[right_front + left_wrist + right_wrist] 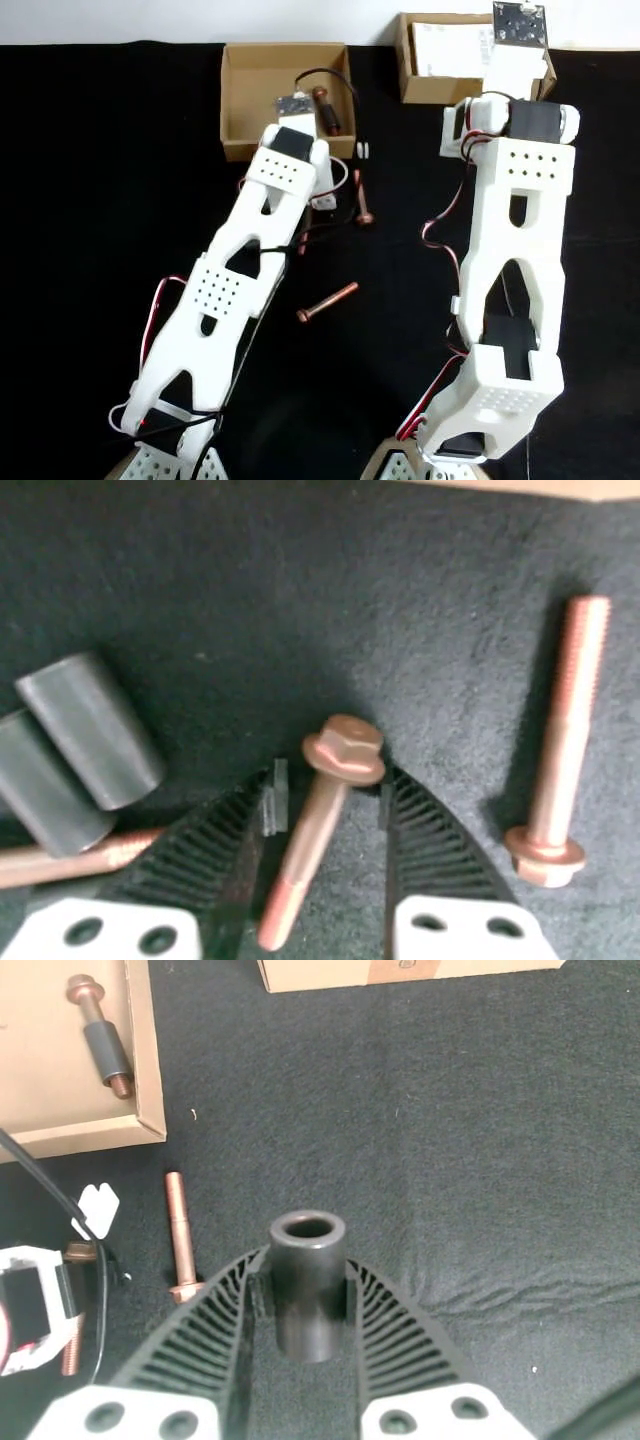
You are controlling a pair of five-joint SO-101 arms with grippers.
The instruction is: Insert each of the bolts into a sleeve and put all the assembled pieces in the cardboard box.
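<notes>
The right gripper [307, 1258] is closest in its wrist view. It is clamped on a sleeve [308, 1290] that stands upright between the fingers, with its open bore facing the camera. The sleeve's lower end shows between the fingers, clear of the counter [480, 1160]. Farther off are the box [40, 1080] with an assembled piece [103, 1040] lying inside, and a second box [400, 972] cut off at the frame edge.

In the left wrist view the left gripper [330, 780] has its jaws apart. A bolt [318, 830] lies between them, head away from the wrist, with a gap on each side of the shank. Whether the head touches a fingertip is hard to make out. Just beside it two loose sleeves [92, 730] lie on their sides, touching each other, and one is cut off at the edge. The threaded end of a third bolt [70, 858] pokes out from under them, with the rest running out of the frame. A second bolt [565, 730] lies apart on the other side.

From above, each arm's body covers its own gripper, and the left arm also covers the loose sleeves. The box sits at 11 o'clock on the counter and the second box at 1 o'clock. The assembled piece lies by the box's 3 o'clock wall. The second bolt lies just outside the box, toward 5 o'clock. A fourth bolt [327, 301] lies loose between the arms, at 6 o'clock from the second bolt.
</notes>
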